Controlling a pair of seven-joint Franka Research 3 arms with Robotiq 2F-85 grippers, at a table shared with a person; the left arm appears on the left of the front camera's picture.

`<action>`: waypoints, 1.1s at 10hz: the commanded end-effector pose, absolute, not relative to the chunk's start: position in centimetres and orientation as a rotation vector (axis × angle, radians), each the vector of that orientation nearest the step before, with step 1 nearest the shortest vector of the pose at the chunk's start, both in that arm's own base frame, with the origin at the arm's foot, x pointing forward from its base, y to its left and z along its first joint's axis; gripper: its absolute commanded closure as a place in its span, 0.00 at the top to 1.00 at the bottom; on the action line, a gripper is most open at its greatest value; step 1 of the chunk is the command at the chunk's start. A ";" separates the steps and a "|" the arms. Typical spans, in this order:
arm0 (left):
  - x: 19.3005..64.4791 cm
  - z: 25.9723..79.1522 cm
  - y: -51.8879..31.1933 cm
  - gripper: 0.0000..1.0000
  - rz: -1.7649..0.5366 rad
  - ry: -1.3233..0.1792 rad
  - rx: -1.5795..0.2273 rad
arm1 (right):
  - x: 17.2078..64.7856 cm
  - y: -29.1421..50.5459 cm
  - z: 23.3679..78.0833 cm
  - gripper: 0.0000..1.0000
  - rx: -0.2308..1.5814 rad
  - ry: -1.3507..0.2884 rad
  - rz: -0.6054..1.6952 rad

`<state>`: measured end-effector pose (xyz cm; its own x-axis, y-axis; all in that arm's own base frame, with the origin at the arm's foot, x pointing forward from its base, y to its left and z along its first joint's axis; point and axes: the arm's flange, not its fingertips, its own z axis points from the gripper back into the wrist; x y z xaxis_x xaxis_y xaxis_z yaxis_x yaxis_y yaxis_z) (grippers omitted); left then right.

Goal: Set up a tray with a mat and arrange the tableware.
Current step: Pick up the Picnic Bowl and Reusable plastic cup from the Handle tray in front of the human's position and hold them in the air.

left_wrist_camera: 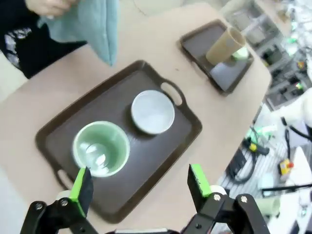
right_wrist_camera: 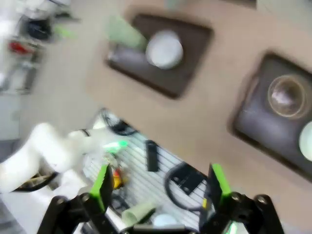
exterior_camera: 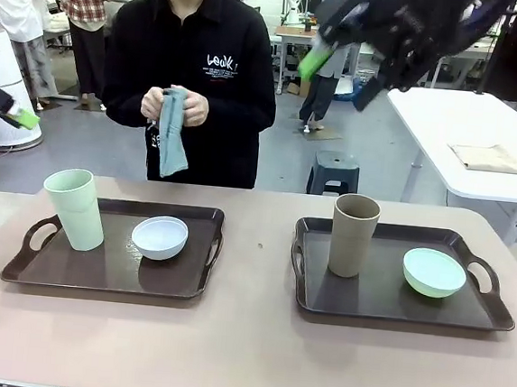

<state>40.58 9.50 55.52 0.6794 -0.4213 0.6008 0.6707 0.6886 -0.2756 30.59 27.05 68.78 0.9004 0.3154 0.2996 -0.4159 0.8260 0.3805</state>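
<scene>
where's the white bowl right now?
Front view: the white bowl sits on the left tray, just right of the pale green tumbler and apart from it, toward the tray's right handle.

The person's black top [exterior_camera: 191,88] carries illegible white print [exterior_camera: 222,64].

Lower-left tray [exterior_camera: 96,288]: pale green tumbler [exterior_camera: 74,207], white bowl [exterior_camera: 160,236]. Lower-right tray [exterior_camera: 385,302]: tan tumbler [exterior_camera: 354,234], mint bowl [exterior_camera: 434,271]. Upper centre: person's hands [exterior_camera: 154,105] hold teal cloth [exterior_camera: 174,136].
</scene>
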 end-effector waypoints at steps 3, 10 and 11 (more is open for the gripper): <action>45.5 55.8 12.9 1.00 -1.089 -0.438 -0.409 | 34.9 35.8 67.3 1.00 0.599 0.199 0.494; 46.8 53.7 13.9 1.00 -1.317 -0.398 -0.602 | 36.3 45.9 63.8 1.00 0.042 -0.053 0.277; 47.8 53.0 13.4 1.00 -1.375 -0.393 -0.589 | 37.0 49.0 63.1 1.00 -0.026 -0.040 0.296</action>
<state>45.88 12.45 52.69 0.2378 -0.7816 0.5767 0.9708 0.1722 -0.1670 34.59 43.89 61.25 0.9512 0.2968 0.0847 -0.3031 0.9500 0.0755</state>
